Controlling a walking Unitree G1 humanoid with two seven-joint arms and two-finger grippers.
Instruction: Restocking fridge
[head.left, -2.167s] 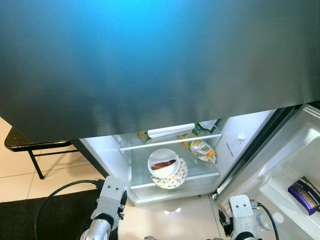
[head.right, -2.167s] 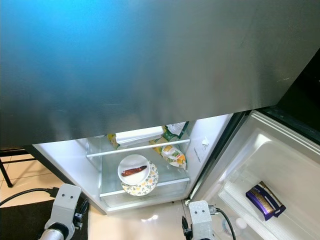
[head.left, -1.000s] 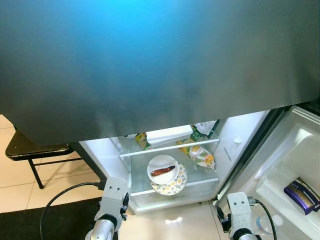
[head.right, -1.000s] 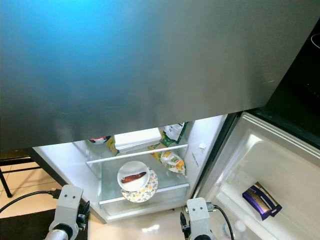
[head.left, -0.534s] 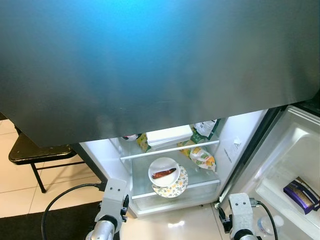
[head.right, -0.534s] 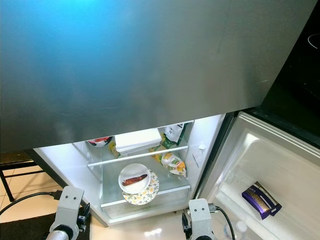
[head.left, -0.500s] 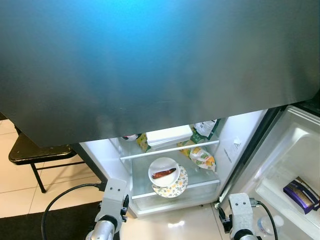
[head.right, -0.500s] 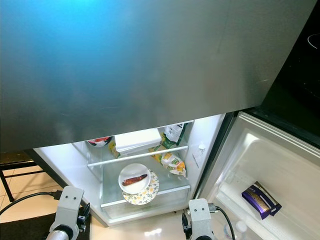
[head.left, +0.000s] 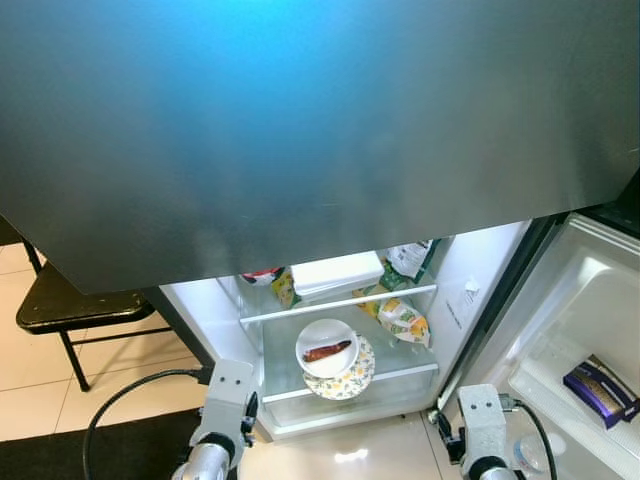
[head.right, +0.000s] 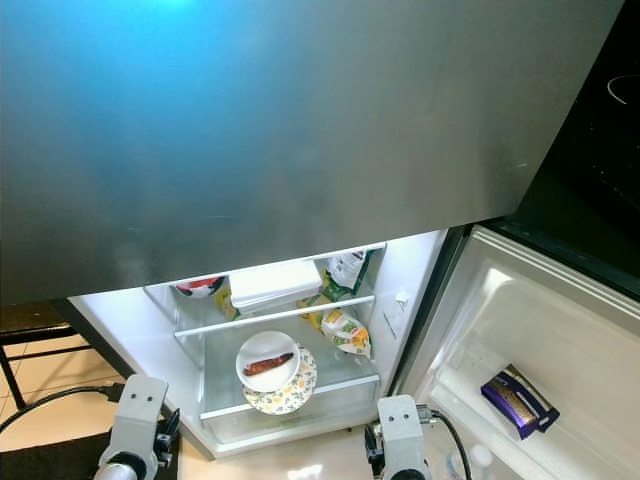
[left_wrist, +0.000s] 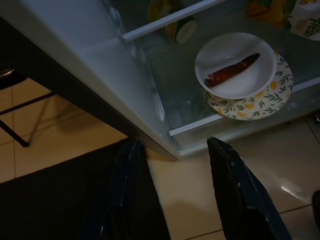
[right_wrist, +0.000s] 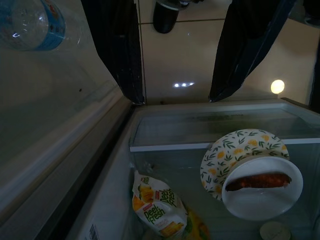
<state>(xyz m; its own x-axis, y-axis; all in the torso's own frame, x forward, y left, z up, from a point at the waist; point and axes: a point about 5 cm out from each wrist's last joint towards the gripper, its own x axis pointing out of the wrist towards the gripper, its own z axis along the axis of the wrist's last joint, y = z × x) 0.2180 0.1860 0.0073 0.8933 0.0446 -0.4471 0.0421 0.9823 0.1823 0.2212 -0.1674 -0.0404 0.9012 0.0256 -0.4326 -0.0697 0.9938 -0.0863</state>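
Left eye view, lower centre: open fridge (head.left: 470, 300), white bowl with a brown sausage (head.left: 326, 349) on a floral plate (head.left: 352, 372).

Left wrist view: left pincer (left_wrist: 177, 165) spread apart — empty, above floor.

Right wrist view: right pincer (right_wrist: 181, 55) apart, empty — snack bag (right_wrist: 156, 205) beside plate.

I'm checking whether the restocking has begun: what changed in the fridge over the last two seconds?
Nothing in the fridge moved. Only the camera shifted, bringing more of the upper shelf into sight. The white bowl sits on the patterned plate as before, the snack bag beside it, the purple pack in the door. Both hands stay low, open and empty.
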